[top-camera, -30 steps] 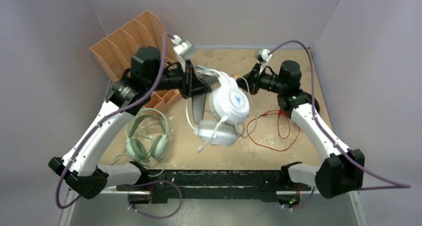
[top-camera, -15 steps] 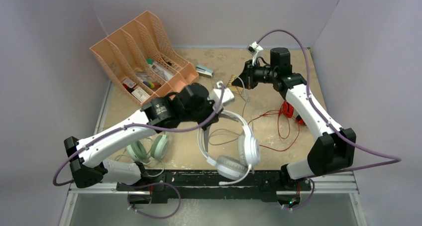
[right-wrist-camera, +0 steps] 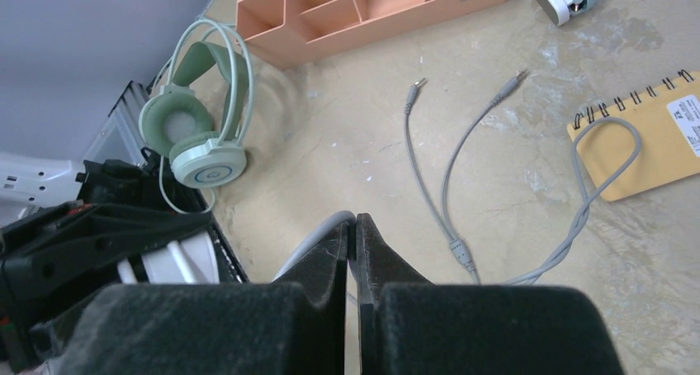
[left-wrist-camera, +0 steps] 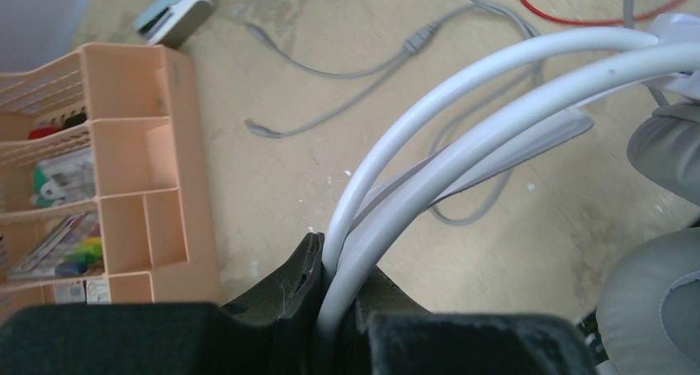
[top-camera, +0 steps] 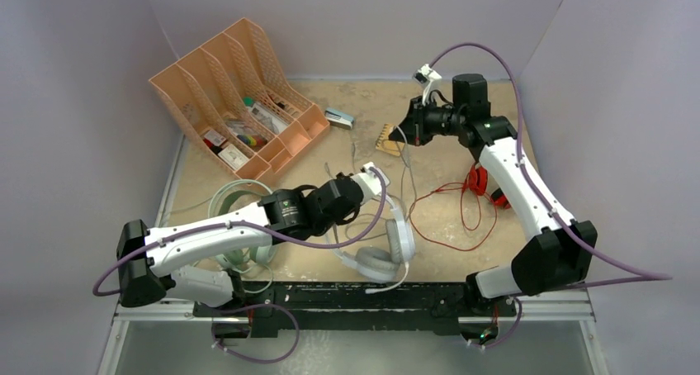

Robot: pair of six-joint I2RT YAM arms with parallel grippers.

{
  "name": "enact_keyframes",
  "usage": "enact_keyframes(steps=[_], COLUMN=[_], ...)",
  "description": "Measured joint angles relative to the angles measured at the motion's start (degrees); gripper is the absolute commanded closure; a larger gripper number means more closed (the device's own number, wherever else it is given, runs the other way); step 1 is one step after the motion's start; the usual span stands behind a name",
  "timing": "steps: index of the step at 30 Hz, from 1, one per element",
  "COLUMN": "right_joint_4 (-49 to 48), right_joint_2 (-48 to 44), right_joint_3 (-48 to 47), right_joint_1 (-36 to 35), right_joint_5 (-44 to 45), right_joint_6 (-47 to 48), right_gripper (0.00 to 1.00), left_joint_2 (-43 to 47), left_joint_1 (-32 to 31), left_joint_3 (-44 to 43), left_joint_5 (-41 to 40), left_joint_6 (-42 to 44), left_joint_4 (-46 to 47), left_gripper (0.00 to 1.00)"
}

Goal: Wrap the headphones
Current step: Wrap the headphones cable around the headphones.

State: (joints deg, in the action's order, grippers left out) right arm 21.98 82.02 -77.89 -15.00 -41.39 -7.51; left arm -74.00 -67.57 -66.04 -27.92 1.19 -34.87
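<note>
My left gripper (top-camera: pixel 369 187) is shut on the headband (left-wrist-camera: pixel 462 119) of the white headset (top-camera: pixel 386 244), whose grey ear pads (left-wrist-camera: pixel 660 140) rest near the table's front middle. My right gripper (top-camera: pixel 403 135) is shut on the headset's grey cord (top-camera: pixel 405 170), pinched between the jaws in the right wrist view (right-wrist-camera: pixel 323 236); the cord's loose plugs (right-wrist-camera: pixel 415 87) lie on the table. The red and black headset (top-camera: pixel 479 182) with its red cord (top-camera: pixel 450 220) lies at the right. The mint-green headset (right-wrist-camera: pixel 198 131) lies at the front left, partly under my left arm (top-camera: pixel 239 195).
An orange desk organizer (top-camera: pixel 227 78) holding small items stands at the back left. A stapler (top-camera: pixel 338 117) and a yellow spiral notebook (top-camera: pixel 388 138) lie at the back middle. Walls close in the left, back and right sides.
My left arm has swung down and toward the front, bringing the white headset from mid-air to the table's front middle. My right gripper has stayed at the back, holding the grey cord.
</note>
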Motion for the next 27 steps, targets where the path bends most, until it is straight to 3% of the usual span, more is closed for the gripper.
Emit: enact_keyframes(steps=[8,12,18,23,27], right_joint_4=[4.8,5.5,4.2,2.0,1.2], right_joint_2=[-2.4,-4.9,-6.4,-8.3,-9.5], right_joint_3=[-3.7,-4.7,-2.0,5.2,6.2], right_joint_1=[0.0,0.0,0.0,0.2,0.2], right_joint_5=[1.0,3.1,12.6,15.3,16.4], right_joint_6=[0.1,0.1,-0.4,-1.5,-1.9], right_gripper=[1.0,1.0,1.0,1.0,1.0], left_joint_2=[0.4,2.3,17.2,26.2,25.2], left_joint_1=[0.0,0.0,2.7,16.1,22.7], left_joint_3=[4.6,8.2,13.0,12.8,11.0], left_joint_5=[-17.1,-19.0,-11.7,1.7,10.9], left_joint_6=[-9.3,-12.6,-17.8,-25.5,-29.3], left_joint_4=[4.9,6.2,7.7,11.5,12.2], left_gripper=[1.0,1.0,1.0,1.0,1.0])
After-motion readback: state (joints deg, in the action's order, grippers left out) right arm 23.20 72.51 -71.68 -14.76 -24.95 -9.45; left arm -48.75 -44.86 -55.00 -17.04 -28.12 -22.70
